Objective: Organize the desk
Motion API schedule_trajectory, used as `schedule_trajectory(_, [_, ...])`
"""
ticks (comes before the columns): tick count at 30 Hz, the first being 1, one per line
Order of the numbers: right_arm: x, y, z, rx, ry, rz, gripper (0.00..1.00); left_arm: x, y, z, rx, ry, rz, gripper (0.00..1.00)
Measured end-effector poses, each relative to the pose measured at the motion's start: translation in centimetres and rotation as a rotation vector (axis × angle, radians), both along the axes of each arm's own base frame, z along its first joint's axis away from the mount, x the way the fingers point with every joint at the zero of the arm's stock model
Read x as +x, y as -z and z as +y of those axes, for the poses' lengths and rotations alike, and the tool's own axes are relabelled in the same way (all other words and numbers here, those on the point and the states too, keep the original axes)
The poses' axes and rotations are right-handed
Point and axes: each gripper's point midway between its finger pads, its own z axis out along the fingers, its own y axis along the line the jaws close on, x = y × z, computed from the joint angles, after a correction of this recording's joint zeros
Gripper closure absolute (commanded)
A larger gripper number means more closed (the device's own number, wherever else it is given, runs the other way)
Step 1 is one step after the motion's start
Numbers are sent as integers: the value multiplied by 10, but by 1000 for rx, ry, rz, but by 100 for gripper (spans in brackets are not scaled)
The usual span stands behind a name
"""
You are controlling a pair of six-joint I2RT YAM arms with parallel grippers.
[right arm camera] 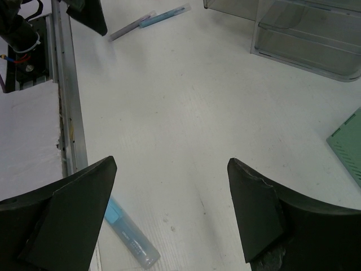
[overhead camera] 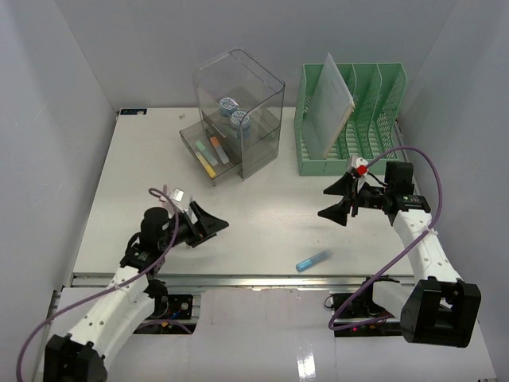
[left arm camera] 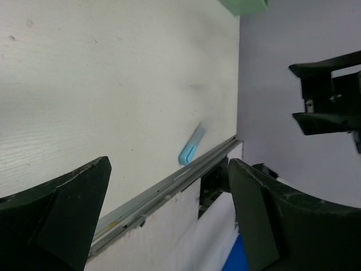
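Note:
The desk (overhead camera: pixel 262 211) is a white tabletop with an aluminium rail (overhead camera: pixel 262 278) along its front. A light blue highlighter (overhead camera: pixel 312 260) lies near the rail, right of centre. It also shows in the left wrist view (left arm camera: pixel 192 148) and the right wrist view (right arm camera: pixel 130 237). My left gripper (overhead camera: pixel 213 231) is open and empty, low over the desk's left-centre, pointing right. My right gripper (overhead camera: pixel 322 203) is open and empty above the desk, up and right of the highlighter. Two pens (right arm camera: pixel 132 25) (right arm camera: pixel 163 16) lie by the left arm, which mostly hides them in the top view.
A clear drawer organizer (overhead camera: pixel 238 111) stands at the back centre. It holds tape rolls (overhead camera: pixel 233 111), and its open drawer (overhead camera: pixel 208 155) holds highlighters. A green file holder (overhead camera: pixel 350 119) with a white sheet (overhead camera: pixel 330 103) stands at the back right. Grey walls surround the desk.

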Motion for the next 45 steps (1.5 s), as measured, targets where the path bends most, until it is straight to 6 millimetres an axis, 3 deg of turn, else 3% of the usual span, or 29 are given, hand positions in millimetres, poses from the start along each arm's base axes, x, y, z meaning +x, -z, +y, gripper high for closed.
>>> schedule_trajectory(8, [3, -2, -7, -4, 31, -15, 13, -64, 25, -88, 237, 406, -101, 7])
schedule_trajectory(11, [4, 0, -11, -4, 47, -12, 13, -79, 25, -134, 374, 553, -200, 7])
schedule_trajectory(15, [7, 2, -17, -3, 72, -5, 13, -91, 26, -198, 518, 689, -359, 8])
schedule_trajectory(18, [9, 1, -21, -1, 88, -6, 13, -85, 37, -228, 626, 723, -454, 12])
schedule_trajectory(24, [10, 1, -24, 3, 98, -6, 13, -68, 69, -245, 785, 753, -529, 21])
schedule_trajectory(30, [10, 0, -24, 5, 98, -6, 13, -57, 77, -263, 825, 753, -559, 23])
schedule_trajectory(39, [10, 0, -24, 5, 101, -6, 13, -63, 84, -289, 824, 792, -587, 29])
schedule_trajectory(45, [11, 0, -25, 5, 101, -5, 13, -64, 107, -289, 865, 814, -559, 36])
